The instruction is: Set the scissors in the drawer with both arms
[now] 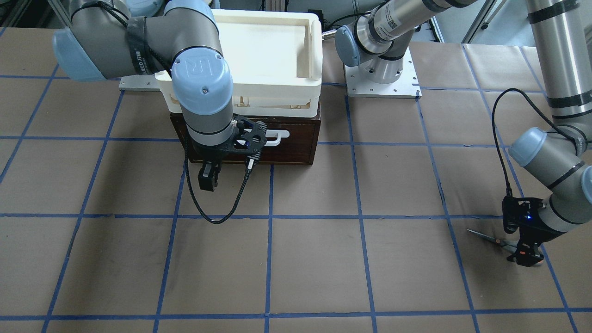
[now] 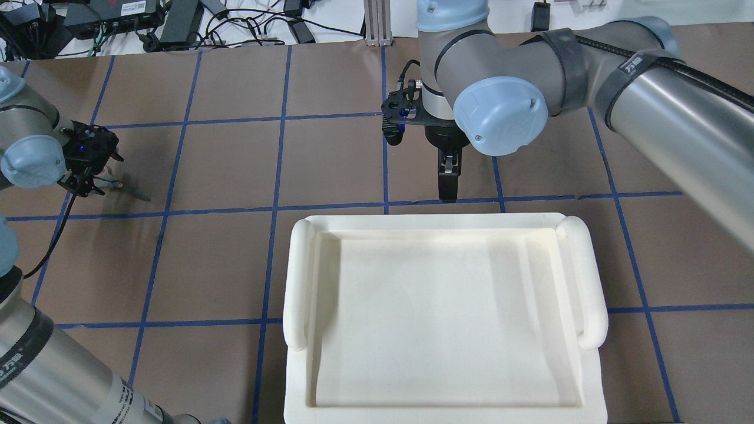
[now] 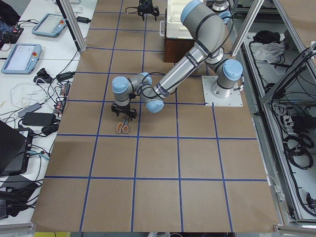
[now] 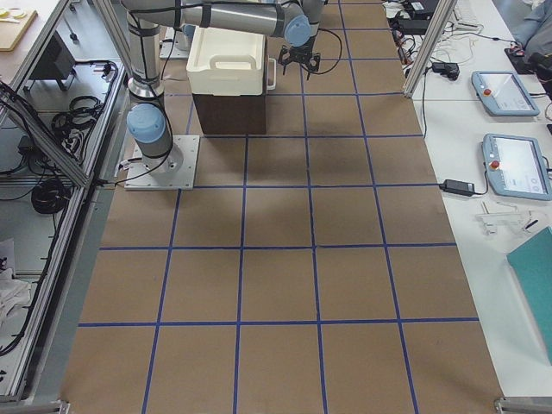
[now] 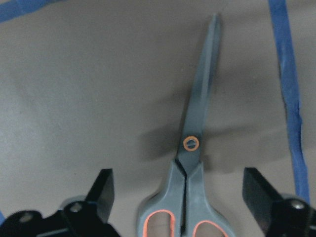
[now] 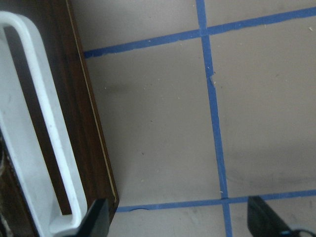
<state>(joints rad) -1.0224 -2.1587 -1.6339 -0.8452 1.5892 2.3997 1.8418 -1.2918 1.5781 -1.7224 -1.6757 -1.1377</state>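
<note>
One shut drawer (image 1: 298, 145), scissors (image 5: 192, 143) on table (image 1: 314, 259)

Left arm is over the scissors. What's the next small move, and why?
Probably ease the left gripper straight down around the handles. Its black fingers stand open on either side of the grey-bladed scissors with orange-lined loops, which lie flat on the brown paper, not yet gripped.

Scissors (image 5: 191, 148): grey blades closed, grey handles, orange-lined loops. Flat on counter (image 1: 314, 259), handle end between spread fingers of left tool (image 5: 177, 181). Well apart from drawer (image 1: 296, 148): dark brown, white bar handle, shut.
</note>
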